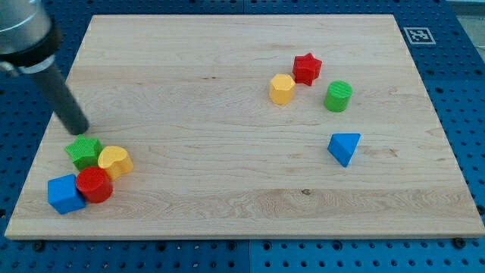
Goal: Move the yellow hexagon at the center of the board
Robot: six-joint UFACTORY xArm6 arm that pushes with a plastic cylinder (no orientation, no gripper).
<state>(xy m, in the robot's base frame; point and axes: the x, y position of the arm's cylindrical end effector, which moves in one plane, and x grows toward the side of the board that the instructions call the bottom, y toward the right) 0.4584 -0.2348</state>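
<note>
The yellow hexagon (282, 89) lies on the wooden board (227, 152) at the view's upper right of centre, touching or nearly touching a red star (307, 68) at its upper right. My tip (79, 130) is far off at the view's left, just above a green star (83, 152). The rod slants up to the view's top left corner.
A green cylinder (339, 96) stands right of the hexagon and a blue triangle (345, 147) lies below it. At the lower left, a yellow heart-like block (115, 161), a red cylinder (95, 184) and a blue cube (64, 194) cluster with the green star.
</note>
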